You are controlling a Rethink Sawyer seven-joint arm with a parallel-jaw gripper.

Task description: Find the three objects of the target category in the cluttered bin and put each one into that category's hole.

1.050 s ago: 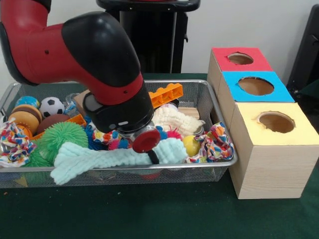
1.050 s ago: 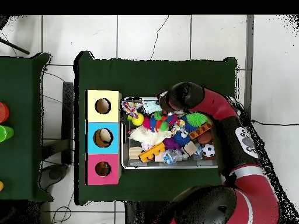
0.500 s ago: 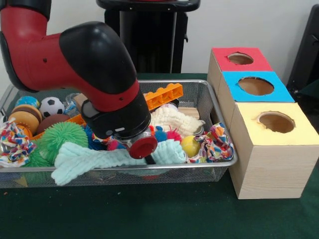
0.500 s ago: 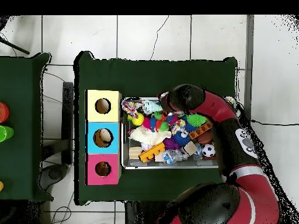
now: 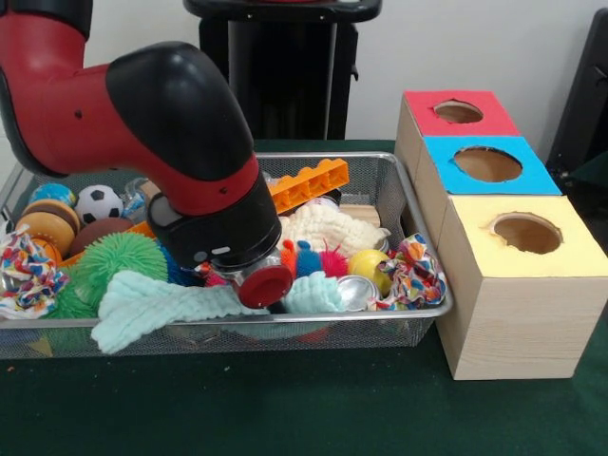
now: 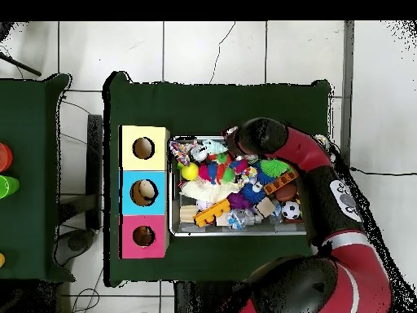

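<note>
**A:** Where the arm dips into the bin, what lies under it?

**B:** A pale mint fleece bone, soft and fuzzy, with a splayed, forked end. It lies flat against the bin's near wall. Its long axis runs along that wall, with the forked end pointing away from the gripper and away from the boxes. The other end is bunched up right at the gripper, just under the wrist's red cap.

**A:** Is the gripper holding it?

**B:** I cannot tell. The wrist and the toy hide it, so neither view shows whether it is wide, narrow or clamped on anything. From overhead the arm covers that spot too, and only a bit of mint cloth shows at the bin's edge.

**A:** What sits around the gripper?

**B:** On its box side there is a shiny metal cup, touching the bunched end of the bone. A yellow ball is just behind that, and a bright patterned rag knot is in the bin's corner. On the gripper's other side a green spiky ball is pressed against the bone. Behind the wrist there is an orange brick.

**A:** And the boxes?

**B:** There are 3 in a row beside the bin, yellow, blue and red. Each has 1 round hole on top.
</note>
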